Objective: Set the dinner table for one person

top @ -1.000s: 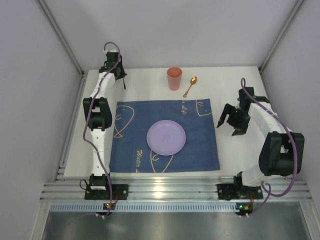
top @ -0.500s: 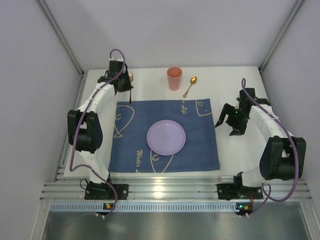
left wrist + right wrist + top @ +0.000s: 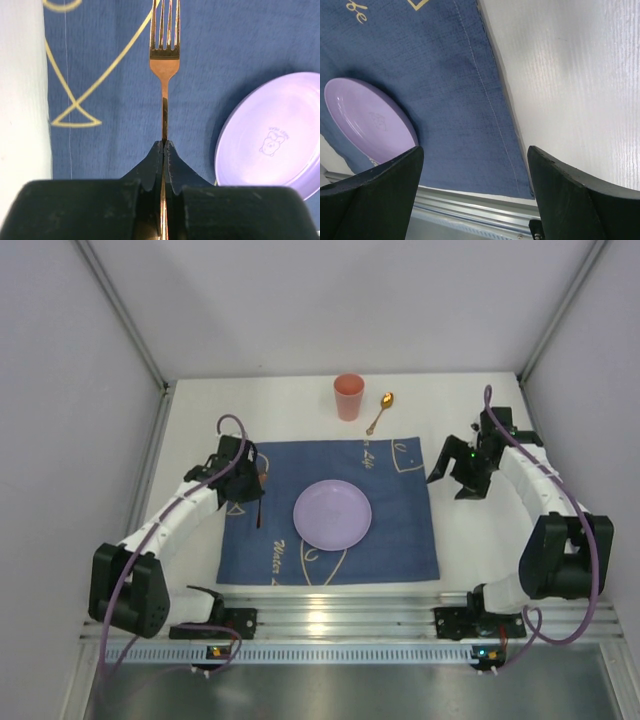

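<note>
Two arms rise from the aluminium rail (image 3: pixel 340 618) at the near edge of the dinner table (image 3: pixel 490 550), whose bare white top shows on all sides of a blue placemat (image 3: pixel 400 535) with pale line drawings. A lilac plate (image 3: pixel 332 515) sits near the middle of the cloth. To its left, the left gripper (image 3: pixel 257 486) hangs over the placemat with its fingers (image 3: pixel 150 167) pinched tight on the handle of a gold fork (image 3: pixel 164 60). The tines point away from the wrist and the plate lies just off to one side. Whether the tines touch the cloth cannot be told. On the other side, the right gripper (image 3: pixel 456 480) hovers above the placemat's right edge, where cloth meets white tabletop, with its fingers (image 3: pixel 555 185) spread wide and nothing between them. Farther back, just past the placemat's far edge, an orange cup (image 3: pixel 348 397) stands upright on the tabletop. A gold spoon (image 3: pixel 380 413) lies near its right, apart from it, with the bowl farthest away and the handle slanting back toward the cloth.
</note>
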`<state>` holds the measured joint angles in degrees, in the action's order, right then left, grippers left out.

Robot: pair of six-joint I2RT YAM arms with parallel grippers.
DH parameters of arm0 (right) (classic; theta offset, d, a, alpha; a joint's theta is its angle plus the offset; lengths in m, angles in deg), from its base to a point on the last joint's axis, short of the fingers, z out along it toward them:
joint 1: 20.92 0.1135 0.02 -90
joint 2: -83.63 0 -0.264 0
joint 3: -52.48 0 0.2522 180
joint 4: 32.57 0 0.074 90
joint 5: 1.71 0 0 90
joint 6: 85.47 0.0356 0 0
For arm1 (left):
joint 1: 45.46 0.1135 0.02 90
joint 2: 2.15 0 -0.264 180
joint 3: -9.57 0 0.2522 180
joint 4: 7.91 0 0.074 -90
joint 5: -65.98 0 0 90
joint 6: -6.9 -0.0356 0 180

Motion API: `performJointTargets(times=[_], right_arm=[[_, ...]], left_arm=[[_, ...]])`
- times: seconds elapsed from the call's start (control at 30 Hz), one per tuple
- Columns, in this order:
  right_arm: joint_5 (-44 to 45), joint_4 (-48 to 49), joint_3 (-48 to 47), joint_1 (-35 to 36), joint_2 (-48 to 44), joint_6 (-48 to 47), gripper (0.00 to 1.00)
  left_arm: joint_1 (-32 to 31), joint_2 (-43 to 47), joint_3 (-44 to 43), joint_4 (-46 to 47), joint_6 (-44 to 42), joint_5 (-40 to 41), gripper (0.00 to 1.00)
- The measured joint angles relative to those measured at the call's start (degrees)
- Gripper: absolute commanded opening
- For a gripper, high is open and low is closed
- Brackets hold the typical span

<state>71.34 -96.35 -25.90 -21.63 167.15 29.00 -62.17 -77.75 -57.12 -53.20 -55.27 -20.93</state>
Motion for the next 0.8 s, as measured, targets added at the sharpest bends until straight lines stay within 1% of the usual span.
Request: performJointTargets(times=[0.03,0.1,0.17,0.23,0.27,0.3,0.37,0.4,0.47,0.57,0.63,0.8], right_arm=[[0.04,0.04,0.00,0.31,0.17,0.00,0.85],[-0.07,0.13,-0.13,1.16,0.63,0.00,0.85],[-0.31,-0.04,-1.05,1.92,1.73,0.07,0.85],[-0.39,0.09,-2.99,2.36,3.34,0.22,0.85],[-0.39,0.00,-4.52,2.45,4.33,0.37,0.85],[-0.39,0.13,-5.42,2.47,4.90,0.52,0.85],[-0.35,0.35,-8.72,2.56,6.86,1.03,0.85],[-0.35,0.37,-10.58,2.62,7.96,1.29,0.85],[-0.31,0.74,-14.67,3.06,10.56,2.23,0.85],[-0.39,1.68,-21.05,4.44,15.06,3.52,0.85],[-0.07,1.51,-27.26,6.12,19.65,4.22,0.85],[0.59,2.25,-48.81,11.02,35.30,6.56,0.85]], left_arm=[[-0.24,0.63,1.05,-0.04,0.74,0.15,0.00],[-0.61,0.85,2.60,-0.26,2.08,0.63,0.07],[-1.03,0.72,3.87,-0.98,3.10,1.11,0.10],[-1.36,0.72,4.35,-2.69,3.74,1.53,0.22],[-1.42,0.74,4.35,-3.19,3.76,1.75,0.32],[-1.46,0.74,4.35,-3.41,3.98,1.97,0.39],[-1.49,0.74,4.35,-3.69,3.87,2.60,0.48],[-1.46,0.74,4.31,-4.02,3.76,2.80,0.55],[-1.46,0.74,4.04,-4.98,3.45,3.15,0.63],[-1.46,0.20,2.03,-7.02,3.17,3.41,0.64],[-1.46,-0.83,-0.74,-8.04,2.29,3.45,0.64],[-1.25,-5.01,-8.68,-8.81,-1.22,3.23,0.62]])
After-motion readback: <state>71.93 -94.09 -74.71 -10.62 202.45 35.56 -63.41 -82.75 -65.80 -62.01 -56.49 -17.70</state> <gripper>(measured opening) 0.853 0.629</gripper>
